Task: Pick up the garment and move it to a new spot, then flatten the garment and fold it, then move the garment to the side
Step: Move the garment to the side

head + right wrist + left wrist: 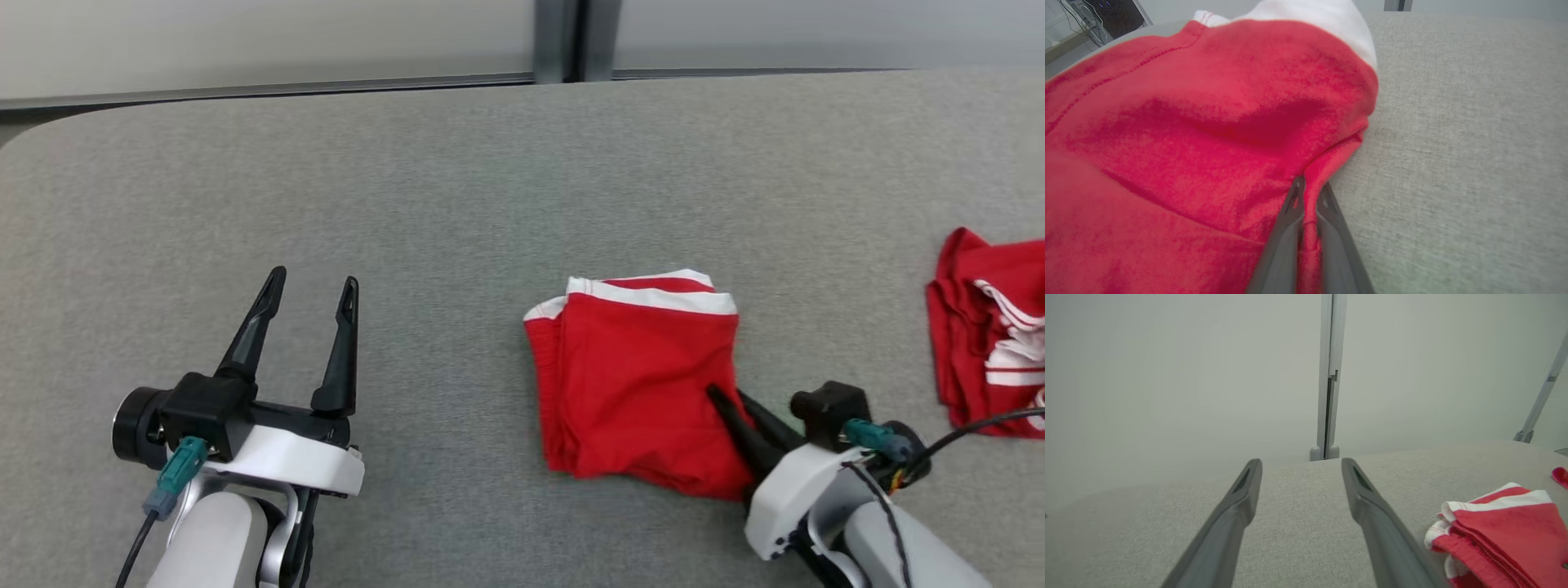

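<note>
Red garment (637, 384) on grey table (408, 180); pale wall (245, 41).

You get soft, even, bright light over the grey desk (490, 163), with hardly a shadow and no glare. Your head view is sharp. Close to the right wrist lens the red garment (1188, 122) goes blurry (lower left worst), and the left wrist view bows the desk's far edge.
</note>
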